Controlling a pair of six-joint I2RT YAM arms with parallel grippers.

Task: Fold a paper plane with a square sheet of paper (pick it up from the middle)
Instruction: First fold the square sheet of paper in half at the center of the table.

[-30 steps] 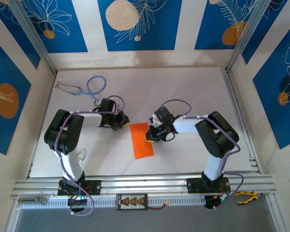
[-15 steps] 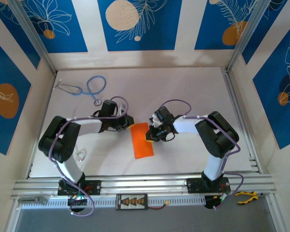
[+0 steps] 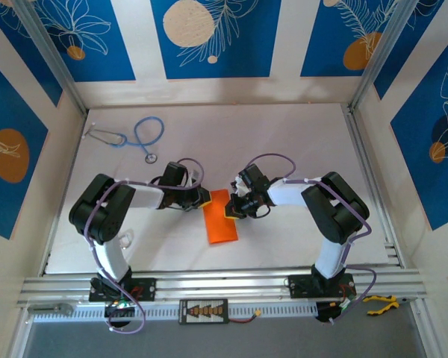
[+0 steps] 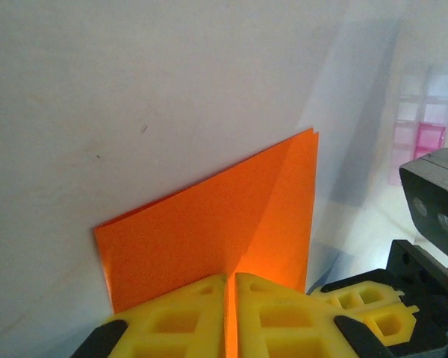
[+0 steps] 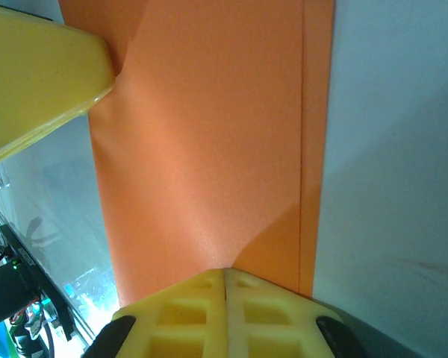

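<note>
Reaching over the far left corner of the thin bright orange sheet of paper (image 3: 221, 221) with the left gripper (image 3: 202, 200), yellow fingers (image 4: 181, 319) slightly parted. Pressing down on it near its right edge with the right gripper (image 3: 230, 211), fingers pressed together. Lying folded into a narrow rectangle at the middle of the white worktop (image 3: 291, 145), toward the near edge.

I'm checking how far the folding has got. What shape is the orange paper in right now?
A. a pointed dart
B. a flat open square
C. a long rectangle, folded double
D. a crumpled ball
C: from above, the paper is a long rectangle with square corners, and the left wrist view shows two layered edges at its far corner.
</note>
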